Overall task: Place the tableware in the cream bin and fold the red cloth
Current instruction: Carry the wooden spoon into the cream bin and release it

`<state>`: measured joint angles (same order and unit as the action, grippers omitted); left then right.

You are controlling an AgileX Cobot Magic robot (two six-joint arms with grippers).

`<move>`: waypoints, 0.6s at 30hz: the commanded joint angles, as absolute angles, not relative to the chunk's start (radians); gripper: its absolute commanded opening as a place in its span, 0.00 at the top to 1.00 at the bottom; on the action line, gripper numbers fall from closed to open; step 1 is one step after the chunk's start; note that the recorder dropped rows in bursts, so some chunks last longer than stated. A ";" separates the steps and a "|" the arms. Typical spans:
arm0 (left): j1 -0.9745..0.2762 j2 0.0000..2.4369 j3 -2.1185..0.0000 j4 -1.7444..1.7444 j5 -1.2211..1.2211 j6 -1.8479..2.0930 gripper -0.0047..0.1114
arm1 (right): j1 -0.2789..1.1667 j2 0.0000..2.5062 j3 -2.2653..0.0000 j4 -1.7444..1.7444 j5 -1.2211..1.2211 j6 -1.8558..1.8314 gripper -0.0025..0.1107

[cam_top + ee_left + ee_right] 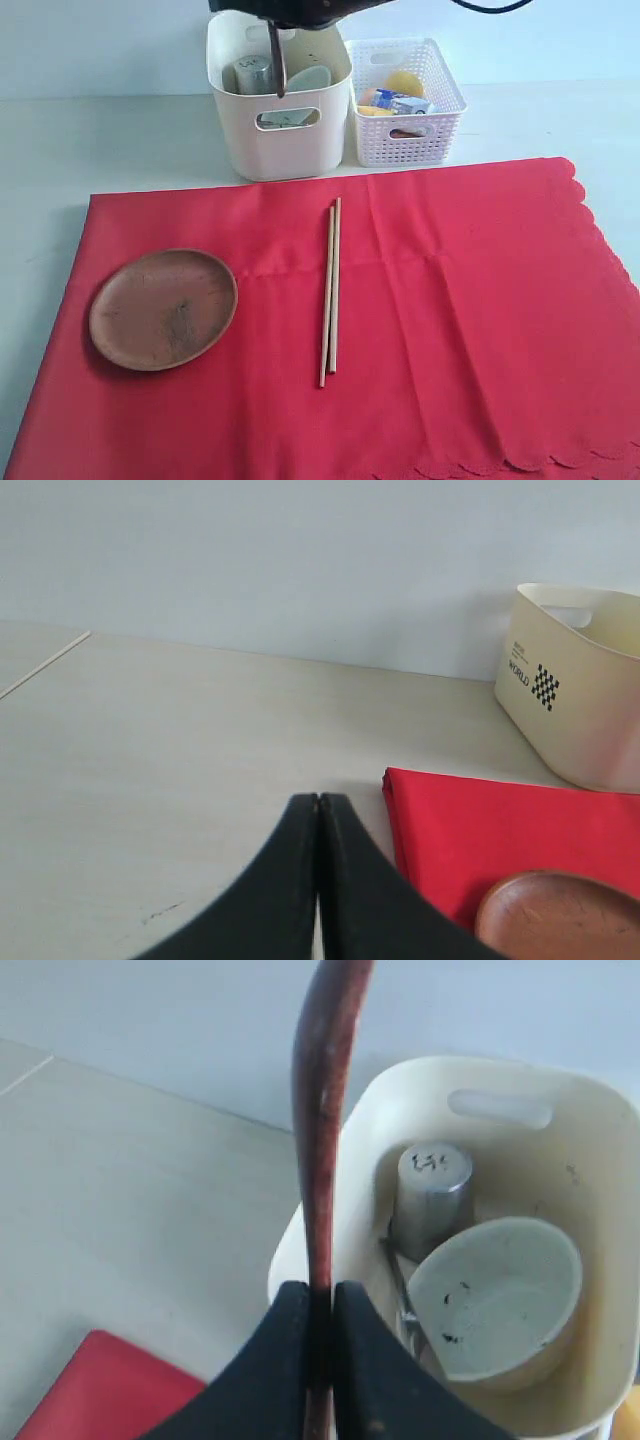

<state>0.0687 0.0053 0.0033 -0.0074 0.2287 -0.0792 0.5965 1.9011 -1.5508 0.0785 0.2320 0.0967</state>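
Note:
The red cloth (400,330) lies spread flat, with the brown wooden plate (163,308) at its left and the pair of chopsticks (330,290) in the middle. The cream bin (280,130) stands behind it and holds the speckled bowl (495,1300) and the steel cup (432,1195). My right gripper (320,1290) is shut on the dark wooden spoon (320,1120), which hangs over the bin (600,1160); in the exterior view the spoon (277,60) dips into it. My left gripper (318,800) is shut and empty, well above the table near the cloth corner (480,830) and plate (560,915).
A white lattice basket (405,100) with food items and a carton stands right of the cream bin. The pale table (120,140) surrounds the cloth. The right arm (300,10) hangs over the bin at the top edge.

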 commanded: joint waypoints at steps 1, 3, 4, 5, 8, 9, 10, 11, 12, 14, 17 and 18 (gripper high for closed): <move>0.069 0.000 0.000 -0.013 0.217 -0.079 0.95 | 0.562 1.940 -1.605 0.073 0.124 0.098 0.98; 0.069 0.000 0.000 -0.013 0.217 -0.079 0.95 | 0.550 1.977 -1.628 0.073 0.044 0.110 0.98; 0.069 0.000 0.000 -0.013 0.217 -0.079 0.95 | 0.550 1.994 -1.633 0.073 0.006 0.113 0.98; 0.069 0.000 0.000 -0.013 0.217 -0.079 0.95 | 0.550 2.009 -1.636 0.073 -0.028 0.115 0.98; 0.069 0.000 0.000 -0.013 0.217 -0.079 0.95 | 0.550 2.041 -1.636 0.075 -0.089 0.115 0.98; 0.069 0.000 0.000 -0.013 0.217 -0.079 0.95 | 0.550 2.049 -1.636 0.075 -0.093 0.118 0.98; 0.069 0.000 0.000 -0.013 0.217 -0.079 0.95 | 0.550 2.054 -1.636 0.075 -0.098 0.118 0.98; 0.069 0.000 0.000 -0.013 0.217 -0.079 0.95 | 0.550 2.062 -1.636 0.075 -0.104 0.118 0.98; 0.069 0.000 0.000 -0.013 0.217 -0.079 0.95 | 0.550 2.071 -1.636 0.075 -0.106 0.118 0.98; 0.069 0.000 0.000 -0.013 0.217 -0.079 0.95 | 0.550 2.082 -1.636 0.078 -0.114 0.118 0.98; 0.069 0.000 0.000 -0.013 0.217 -0.079 0.95 | 0.550 2.100 -1.636 0.080 -0.129 0.118 0.98; 0.069 0.000 0.000 -0.013 0.217 -0.079 0.95 | 0.550 2.102 -1.636 0.080 -0.129 0.118 0.98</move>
<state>0.0687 0.0053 0.0033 -0.0074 0.2287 -0.0792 0.5544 2.0923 -1.6283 0.0785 -0.1019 0.1153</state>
